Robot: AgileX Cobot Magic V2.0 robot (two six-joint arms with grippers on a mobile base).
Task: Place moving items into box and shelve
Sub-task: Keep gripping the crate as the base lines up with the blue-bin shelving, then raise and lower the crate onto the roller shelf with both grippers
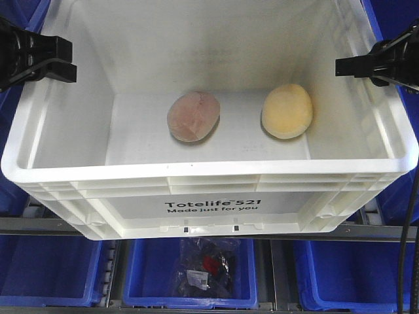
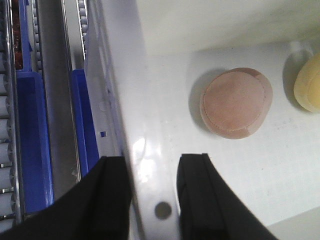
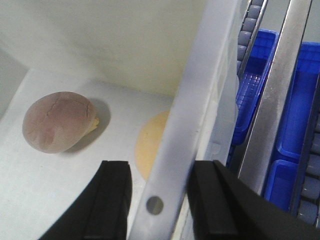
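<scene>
Front view: we grip the box (image 1: 209,190) by both side walls.
Left claw (image 2: 154,200) and right claw (image 3: 159,205) each straddle a rim, clamped; both lumps (image 1: 194,116) inside.

The right hand (image 3: 161,205) is positioned astride the side wall of the white box (image 3: 200,100), with one finger (image 3: 110,200) inside and the other outside. The pinkish-brown item (image 3: 59,121) is seen resting on the box floor. The pale yellow item (image 3: 152,145) is partly hidden behind the wall. Blue bins (image 3: 295,110) are visible outside the box.
</scene>
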